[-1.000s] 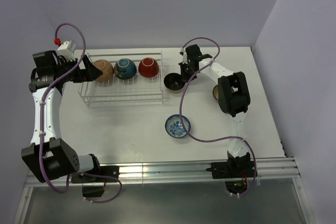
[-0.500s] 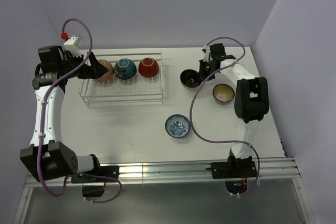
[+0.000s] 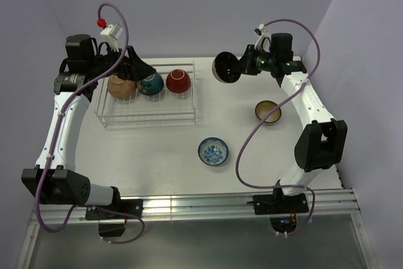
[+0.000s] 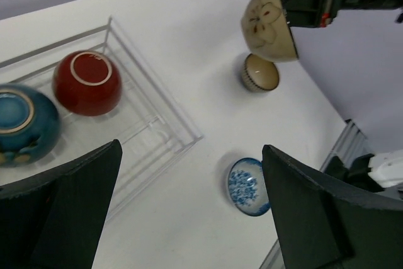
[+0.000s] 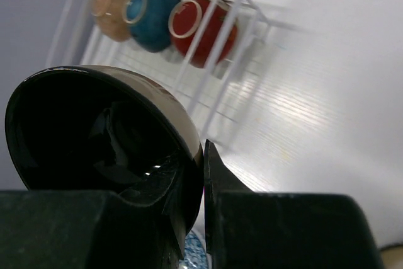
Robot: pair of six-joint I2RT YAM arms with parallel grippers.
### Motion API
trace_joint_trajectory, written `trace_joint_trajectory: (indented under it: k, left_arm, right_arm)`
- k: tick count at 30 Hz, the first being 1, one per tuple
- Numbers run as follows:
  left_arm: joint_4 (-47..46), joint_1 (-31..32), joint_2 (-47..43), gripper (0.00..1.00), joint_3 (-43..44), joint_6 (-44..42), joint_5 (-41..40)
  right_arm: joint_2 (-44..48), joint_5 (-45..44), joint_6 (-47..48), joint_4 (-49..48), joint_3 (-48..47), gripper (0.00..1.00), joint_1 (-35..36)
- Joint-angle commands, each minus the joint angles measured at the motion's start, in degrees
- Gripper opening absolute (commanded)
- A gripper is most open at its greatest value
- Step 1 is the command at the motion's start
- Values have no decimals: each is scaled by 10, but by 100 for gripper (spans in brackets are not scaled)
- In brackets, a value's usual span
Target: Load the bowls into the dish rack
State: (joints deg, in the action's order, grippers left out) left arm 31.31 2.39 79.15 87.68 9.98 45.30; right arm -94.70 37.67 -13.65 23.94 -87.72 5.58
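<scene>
On the far left, our left end effector (image 3: pixel 140 69) hangs above the left end of the dish rack (image 3: pixel 146 116). Its jaws are spread wide with nothing between them. In its wrist view the two dark fingers (image 4: pixel 69 206) stand far apart, with the rack and the table (image 3: pixel 151 155) below.

The dish rack sits toward the back left of the table and holds three bowls in a row along its far side. Each is turned so that its foot ring shows: a tan bowl (image 3: pixel 119 87) at the left, a teal bowl (image 3: pixel 152 84) in the middle and a red bowl (image 3: pixel 179 81) at the right.

Right of the rack and nearer the front, a blue-and-white bowl (image 3: pixel 213 151) stands upright on the table, apart from everything else.

Further right and toward the back, our right end effector (image 3: pixel 242 66) is clamped on the rim of a black-lined bowl (image 3: pixel 225 67), one finger on each side of the wall. The bowl is lifted off the table and tipped on its edge, its glossy black inside facing away from the rack. The left wrist view shows its cream outside with a leaf-like drawing. It hangs to the right of the rack, not over it.

Last, a second tan bowl (image 3: pixel 268 112) stands upright on the table near the right edge, well apart from the blue-and-white bowl.
</scene>
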Motion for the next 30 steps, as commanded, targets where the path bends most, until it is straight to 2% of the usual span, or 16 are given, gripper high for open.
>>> trace_joint_trajectory:
  k: [1, 9, 16, 21, 25, 30]
  left_arm:
    - [-75, 0, -1, 99, 26, 108, 65]
    - [-142, 0, -11, 99, -21, 209, 102]
    - [-196, 1, -32, 99, -111, 280, 93]
    - [-327, 1, -61, 100, -229, 393, 115]
    - [-345, 6, -75, 100, -262, 403, 104]
    - [-411, 9, -92, 100, -294, 435, 109]
  right_arm:
    - [26, 85, -78, -105, -8, 0, 12]
    - [-37, 105, -95, -139, -89, 0, 108]
    - [-105, 103, -98, -125, -155, 0, 186]
    - [-126, 103, -103, -127, -171, 0, 210]
    - [-131, 101, -97, -124, -166, 0, 225]
    - [-135, 101, -99, -122, -158, 0, 235]
